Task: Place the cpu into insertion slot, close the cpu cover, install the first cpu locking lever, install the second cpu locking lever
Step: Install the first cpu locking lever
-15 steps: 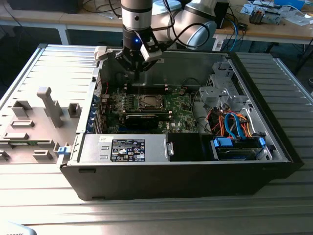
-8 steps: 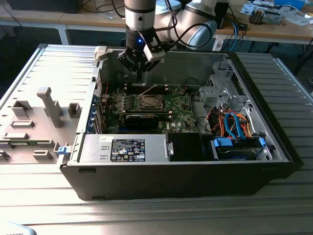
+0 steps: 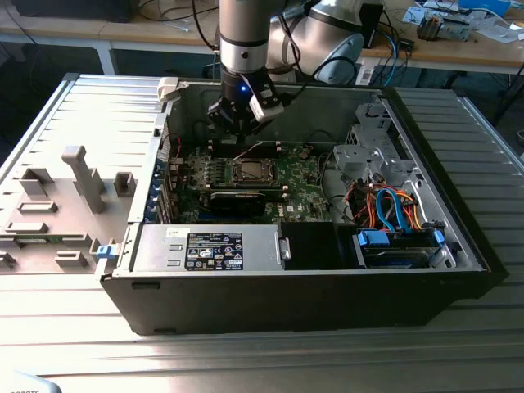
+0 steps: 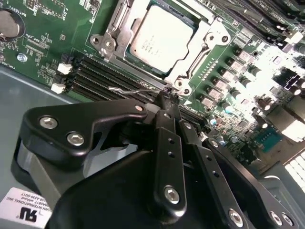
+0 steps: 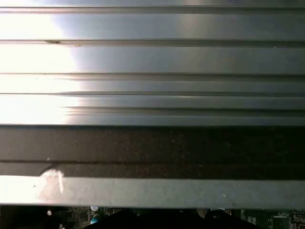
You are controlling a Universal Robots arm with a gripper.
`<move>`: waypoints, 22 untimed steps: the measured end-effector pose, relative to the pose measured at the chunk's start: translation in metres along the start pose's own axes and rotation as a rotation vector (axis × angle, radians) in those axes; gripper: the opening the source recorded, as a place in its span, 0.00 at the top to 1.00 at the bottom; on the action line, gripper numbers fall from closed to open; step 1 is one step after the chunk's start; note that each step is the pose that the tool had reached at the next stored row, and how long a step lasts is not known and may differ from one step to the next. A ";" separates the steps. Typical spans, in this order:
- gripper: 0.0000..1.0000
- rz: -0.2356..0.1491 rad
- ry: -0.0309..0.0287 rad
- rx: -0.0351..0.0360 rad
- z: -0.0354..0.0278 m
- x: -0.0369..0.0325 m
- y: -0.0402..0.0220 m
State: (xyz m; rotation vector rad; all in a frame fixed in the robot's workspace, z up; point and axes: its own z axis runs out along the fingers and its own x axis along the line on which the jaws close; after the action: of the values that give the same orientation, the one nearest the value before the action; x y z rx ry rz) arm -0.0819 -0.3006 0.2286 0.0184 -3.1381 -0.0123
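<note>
Cpu (image 4: pixel 161 39) lies flat in the insertion slot (image 4: pixel 125 56) on the green board, the cpu cover (image 4: pixel 206 44) framing it. Above it the arm hangs upright inside the computer case (image 3: pixel 426 270), its end effector (image 4: pixel 166 95) pressed together on a thin wire lever (image 4: pixel 128 89).

Cpu (image 4: pixel 159 38) under closed cpu cover (image 4: pixel 198 47)

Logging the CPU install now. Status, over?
Gripper shut on a thin wire lever beside the socket. CPU seated, cover down around it. Nothing in the way.
</note>
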 end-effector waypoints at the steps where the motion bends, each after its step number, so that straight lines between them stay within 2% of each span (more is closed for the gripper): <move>1: 0.89 0.000 -0.0001 -0.0003 0.0028 -0.0002 0.0000; 22: 0.89 -0.001 0.0001 -0.0002 0.0103 0.0002 -0.0001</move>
State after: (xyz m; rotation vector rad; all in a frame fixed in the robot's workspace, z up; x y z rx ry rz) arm -0.0822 -0.3006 0.2183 0.0198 -3.1380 -0.0127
